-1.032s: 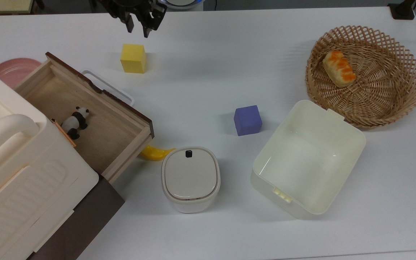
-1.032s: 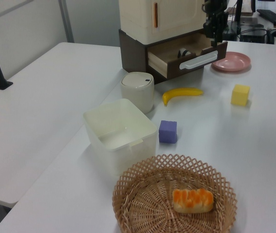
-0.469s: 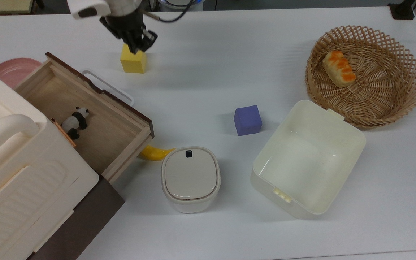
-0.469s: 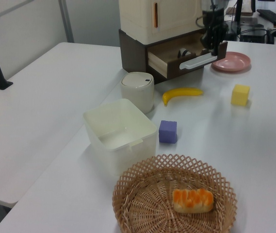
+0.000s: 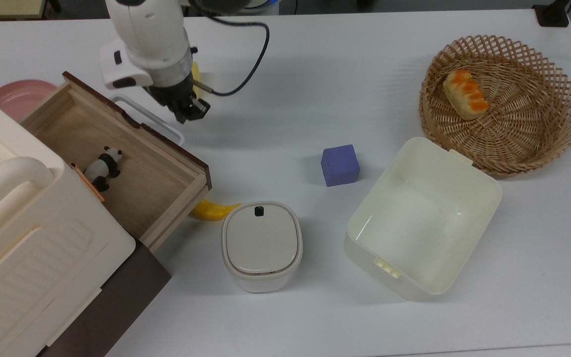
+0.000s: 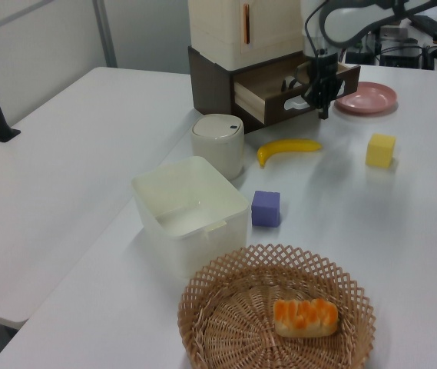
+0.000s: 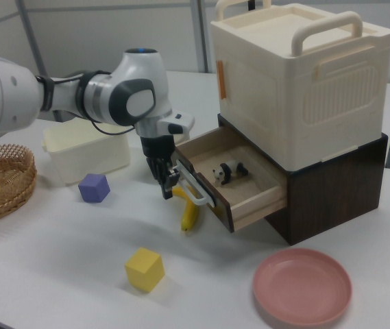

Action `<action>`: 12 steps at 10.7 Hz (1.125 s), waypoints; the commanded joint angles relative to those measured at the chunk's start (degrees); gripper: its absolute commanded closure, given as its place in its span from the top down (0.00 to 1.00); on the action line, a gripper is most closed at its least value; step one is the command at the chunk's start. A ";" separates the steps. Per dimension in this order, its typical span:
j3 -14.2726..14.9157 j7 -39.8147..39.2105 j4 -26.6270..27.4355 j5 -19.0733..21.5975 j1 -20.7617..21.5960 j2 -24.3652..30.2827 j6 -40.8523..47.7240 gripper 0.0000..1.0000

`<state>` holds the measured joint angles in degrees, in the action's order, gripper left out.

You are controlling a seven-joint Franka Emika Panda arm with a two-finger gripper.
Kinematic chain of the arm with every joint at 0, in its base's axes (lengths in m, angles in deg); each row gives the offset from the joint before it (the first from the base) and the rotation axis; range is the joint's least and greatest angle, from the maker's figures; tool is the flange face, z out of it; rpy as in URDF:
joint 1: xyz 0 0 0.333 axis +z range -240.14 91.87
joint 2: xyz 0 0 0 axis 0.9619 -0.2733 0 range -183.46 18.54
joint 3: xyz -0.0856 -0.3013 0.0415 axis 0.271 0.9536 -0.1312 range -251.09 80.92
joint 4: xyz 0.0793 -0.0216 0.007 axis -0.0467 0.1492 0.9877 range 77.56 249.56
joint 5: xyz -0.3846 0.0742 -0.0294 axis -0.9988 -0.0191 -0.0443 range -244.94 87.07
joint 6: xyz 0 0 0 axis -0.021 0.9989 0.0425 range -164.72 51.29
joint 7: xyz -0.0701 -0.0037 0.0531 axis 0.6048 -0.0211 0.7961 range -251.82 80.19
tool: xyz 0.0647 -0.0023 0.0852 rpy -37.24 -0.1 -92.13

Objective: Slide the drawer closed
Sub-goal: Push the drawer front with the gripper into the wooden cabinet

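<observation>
Hovering beside the drawer (image 5: 117,148), jaws (image 5: 190,111) unlabelled.

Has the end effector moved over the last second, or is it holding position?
Yes. In the top view the end effector has travelled from the table's far edge, past the yellow cube, down to the drawer and its white handle.

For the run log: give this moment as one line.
drawer: open, panda figure inside | end effector: beside white handle, contact unclear | stage: approach, push not begun
</observation>
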<state>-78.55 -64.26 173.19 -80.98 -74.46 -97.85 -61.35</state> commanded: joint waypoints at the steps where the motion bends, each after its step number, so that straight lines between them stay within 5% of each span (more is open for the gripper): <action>1: 0.32 0.68 -0.75 -0.33 -1.95 -0.61 -7.88 0.02; 6: 1.02 0.07 -1.81 -3.39 -3.28 -1.57 -16.75 0.02; 12: 4.45 0.15 -9.37 -4.37 -3.45 -8.69 -25.80 0.02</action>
<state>-76.04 -64.02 166.17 -84.30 -78.14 -104.28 -82.02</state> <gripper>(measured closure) 0.978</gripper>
